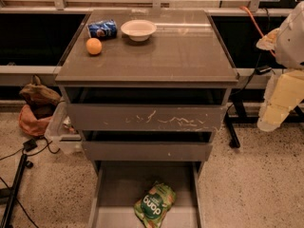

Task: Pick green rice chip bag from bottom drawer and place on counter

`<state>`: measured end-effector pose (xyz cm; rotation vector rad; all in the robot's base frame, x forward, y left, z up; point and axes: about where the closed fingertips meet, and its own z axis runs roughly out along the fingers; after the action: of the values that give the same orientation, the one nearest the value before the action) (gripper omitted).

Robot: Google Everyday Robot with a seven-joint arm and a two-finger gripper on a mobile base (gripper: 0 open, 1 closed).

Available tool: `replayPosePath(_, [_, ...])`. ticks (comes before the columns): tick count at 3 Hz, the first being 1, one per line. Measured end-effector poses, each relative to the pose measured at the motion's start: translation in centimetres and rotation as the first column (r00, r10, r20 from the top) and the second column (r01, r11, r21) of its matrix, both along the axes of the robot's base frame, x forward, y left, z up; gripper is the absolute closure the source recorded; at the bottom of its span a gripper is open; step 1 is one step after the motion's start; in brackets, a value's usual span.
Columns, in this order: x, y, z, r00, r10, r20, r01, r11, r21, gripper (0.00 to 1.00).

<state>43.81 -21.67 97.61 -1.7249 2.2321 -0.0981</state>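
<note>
The green rice chip bag (155, 204) lies flat in the open bottom drawer (114, 184), near the drawer's front and a little right of its middle. The counter (180, 51) is the grey-brown top of the drawer cabinet. My gripper (277, 106) hangs at the right edge of the view, to the right of the cabinet above the height of the counter. It is well above and to the right of the bag and touches nothing.
On the counter's back left stand a crushed blue can (102, 29), a white bowl (138, 30) and an orange (94, 46). The scratched top drawer front (147, 118) and the middle front (147, 151) stick out slightly. Cables and a bag (35, 108) lie on the floor at left.
</note>
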Motion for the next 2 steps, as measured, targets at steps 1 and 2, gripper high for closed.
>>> replayPosePath(1, [0.00,0.00,0.00,1.0000,0.000,0.000,0.000,1.000,0.000,0.00])
replayPosePath(2, [0.13,0.27,-0.63,1.0000,0.004,0.002,-0.004,1.000,0.022,0.00])
